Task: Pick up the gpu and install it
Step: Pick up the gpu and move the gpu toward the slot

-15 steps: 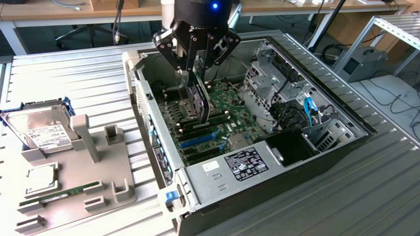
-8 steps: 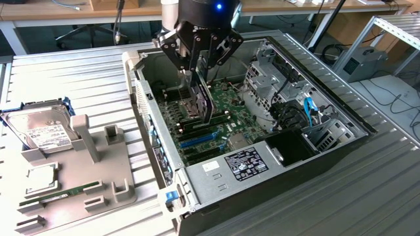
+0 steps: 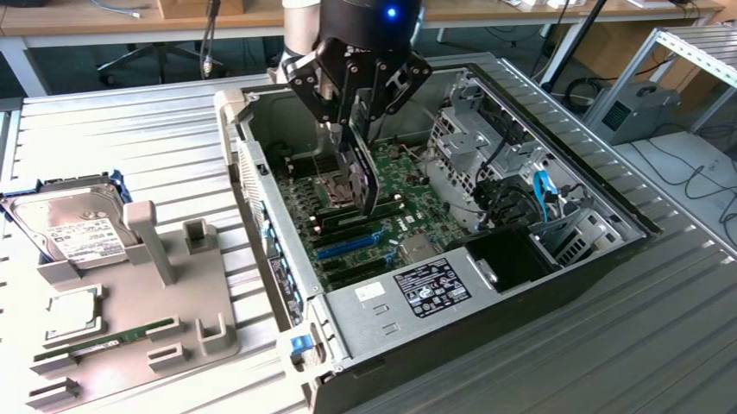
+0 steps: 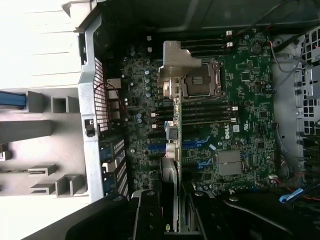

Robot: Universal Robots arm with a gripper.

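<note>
Half the job looks done: the claw [image 3: 352, 119] is clamped on the gpu [image 3: 366, 175], a thin flat black expansion card with a silver metal end bracket. Its two fingers press the card's upper edge from either side. The card hangs edge-down directly below the claw, inside the open black-and-silver computer case [image 3: 495, 345], over the green motherboard [image 3: 415, 185]. Seating the card is what remains. The blue expansion slots [image 3: 345, 248] lie lower than the claw and a little aside of the card, with nothing in them. Well off to the claw's side, outside the case, the grey plastic parts holder [image 3: 127, 345] carries no card. From the wrist the card is seen edge-on, so its fan is hidden. Whether its lower edge touches the board I cannot tell.
</note>
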